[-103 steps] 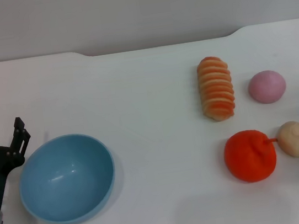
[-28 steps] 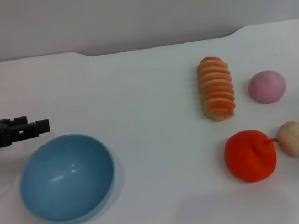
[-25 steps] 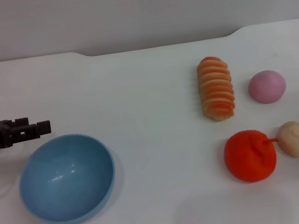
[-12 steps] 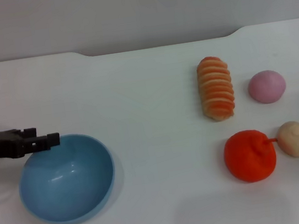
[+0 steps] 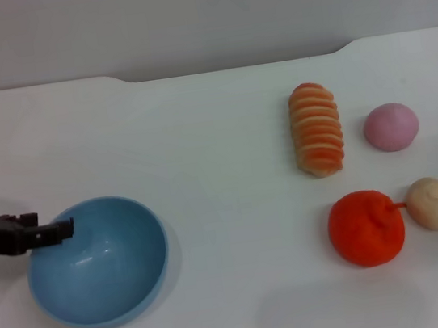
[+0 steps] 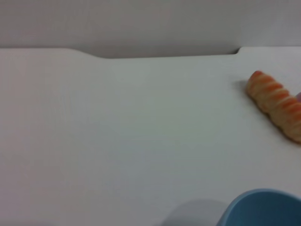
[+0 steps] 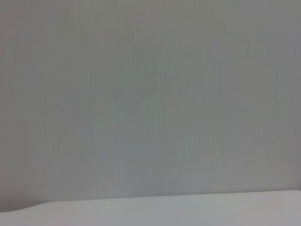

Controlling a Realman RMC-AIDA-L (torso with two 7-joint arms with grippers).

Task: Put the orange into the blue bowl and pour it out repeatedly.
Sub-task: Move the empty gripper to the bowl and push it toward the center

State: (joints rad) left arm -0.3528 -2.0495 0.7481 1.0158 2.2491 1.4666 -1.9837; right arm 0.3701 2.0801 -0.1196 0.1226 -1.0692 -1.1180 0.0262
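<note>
The orange [image 5: 366,227], bright red-orange with a thin stem, lies on the white table at the front right, touching nothing but close to a beige ball. The blue bowl [image 5: 102,262] stands upright and empty at the front left; its rim also shows in the left wrist view [image 6: 263,209]. My left gripper [image 5: 65,229] reaches in level from the left edge, turned on its side, with its tip at the bowl's left rim. My right gripper is out of view.
A ridged orange-and-cream roll [image 5: 317,129] lies right of centre and shows in the left wrist view [image 6: 277,104]. A pink ball [image 5: 391,127] sits to its right. A beige ball [image 5: 436,202] sits beside the orange. The table's far edge [image 5: 229,64] meets a grey wall.
My left gripper has turned on its side, dropped from behind the bowl to its left rim, and pulled back slightly to the left. The bowl and the fruit have not moved.
</note>
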